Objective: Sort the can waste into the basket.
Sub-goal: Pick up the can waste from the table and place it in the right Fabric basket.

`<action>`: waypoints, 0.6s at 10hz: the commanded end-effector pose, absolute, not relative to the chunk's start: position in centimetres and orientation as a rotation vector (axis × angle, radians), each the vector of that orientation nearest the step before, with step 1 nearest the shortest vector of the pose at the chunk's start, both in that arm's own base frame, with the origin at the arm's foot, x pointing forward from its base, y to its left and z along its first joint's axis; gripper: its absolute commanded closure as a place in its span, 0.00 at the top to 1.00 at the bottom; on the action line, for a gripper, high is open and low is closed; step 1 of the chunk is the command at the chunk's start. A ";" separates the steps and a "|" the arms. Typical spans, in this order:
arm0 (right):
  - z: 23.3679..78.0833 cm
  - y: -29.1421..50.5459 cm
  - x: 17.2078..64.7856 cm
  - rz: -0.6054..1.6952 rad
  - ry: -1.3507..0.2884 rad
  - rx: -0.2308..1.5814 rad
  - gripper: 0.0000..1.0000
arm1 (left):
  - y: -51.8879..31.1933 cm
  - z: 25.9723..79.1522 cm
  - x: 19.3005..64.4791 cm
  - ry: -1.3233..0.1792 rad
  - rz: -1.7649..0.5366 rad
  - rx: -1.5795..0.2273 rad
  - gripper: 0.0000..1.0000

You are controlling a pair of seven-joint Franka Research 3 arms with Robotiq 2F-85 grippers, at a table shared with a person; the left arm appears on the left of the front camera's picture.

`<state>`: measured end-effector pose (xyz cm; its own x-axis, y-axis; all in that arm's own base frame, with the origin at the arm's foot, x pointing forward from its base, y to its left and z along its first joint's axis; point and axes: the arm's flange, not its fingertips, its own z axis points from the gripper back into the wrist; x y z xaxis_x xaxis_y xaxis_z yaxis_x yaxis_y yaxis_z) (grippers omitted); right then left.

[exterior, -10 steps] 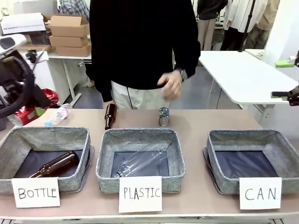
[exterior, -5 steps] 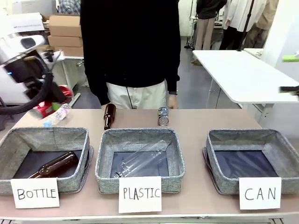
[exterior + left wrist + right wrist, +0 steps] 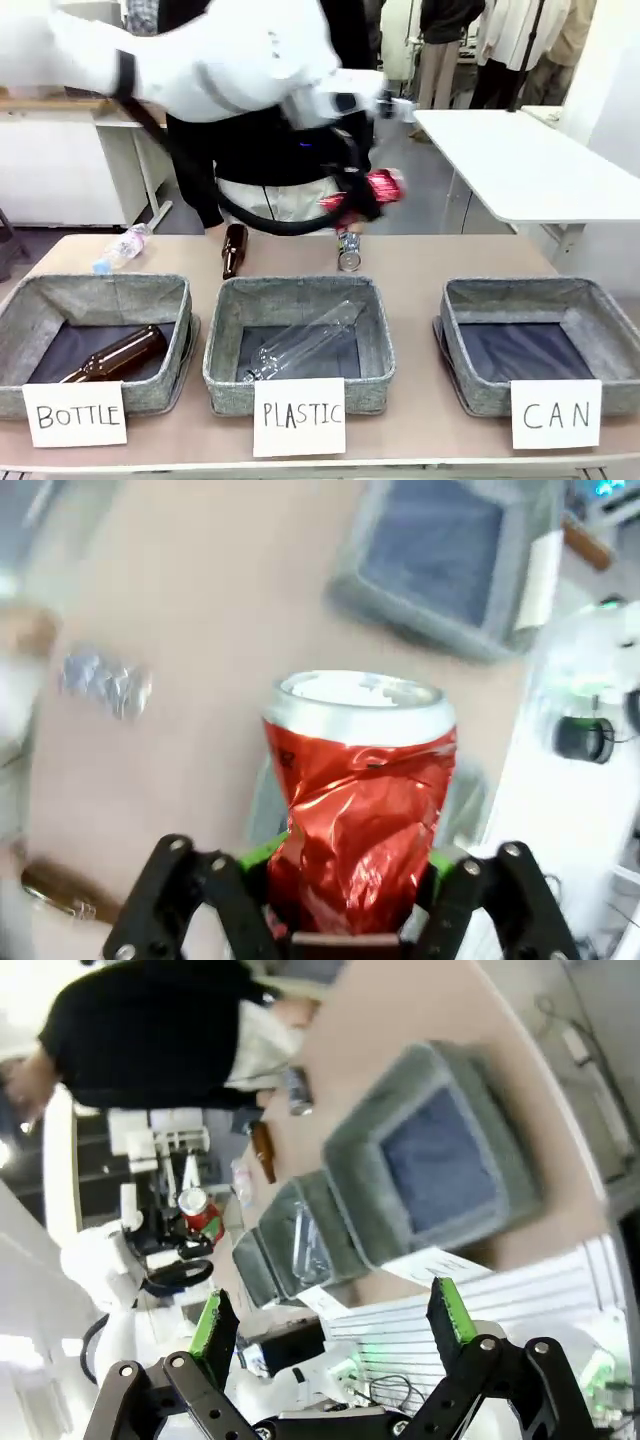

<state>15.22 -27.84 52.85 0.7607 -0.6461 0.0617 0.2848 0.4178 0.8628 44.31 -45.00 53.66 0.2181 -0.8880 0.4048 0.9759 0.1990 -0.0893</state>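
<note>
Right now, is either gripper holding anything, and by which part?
The left gripper pinches the crumpled red can by the sides of its body, near the end opposite the silver rim. The right gripper is open and empty.

The left arm [image 3: 210, 60] comes in from the upper left and stretches high across the middle (blurred in the front view), with its wrist bent downward. The left gripper [image 3: 350, 865] is clamped on a crumpled red can [image 3: 360, 800], its green pads [image 3: 262, 852] pressed against the can's sides. The right gripper [image 3: 332, 1322] hangs high and rolled over, jaws wide apart, with nothing between its fingers.
</note>
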 end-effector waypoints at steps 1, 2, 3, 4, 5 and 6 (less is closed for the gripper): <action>48.7 -29.8 12.9 -0.633 -0.335 0.988 1.00 | -51.8 50.1 42.5 -0.273 -1.539 -0.430 0.22; 46.6 -30.5 12.0 -0.721 -0.322 1.016 1.00 | -55.4 47.7 39.5 -0.307 -1.545 -0.448 0.22; 50.3 -29.3 13.0 -0.652 -0.381 0.976 1.00 | -58.6 45.3 37.5 -0.369 -1.578 -0.422 0.22; 50.3 -29.3 13.0 -0.652 -0.381 0.976 1.00 | -61.2 43.8 36.1 -0.343 -1.584 -0.415 0.22; 50.3 -29.3 13.0 -0.652 -0.381 0.976 1.00 | -63.0 43.0 34.7 -0.364 -1.590 -0.445 0.22; 50.3 -29.3 13.0 -0.652 -0.381 0.976 1.00 | -64.0 43.0 34.7 -0.399 -1.577 -0.440 0.22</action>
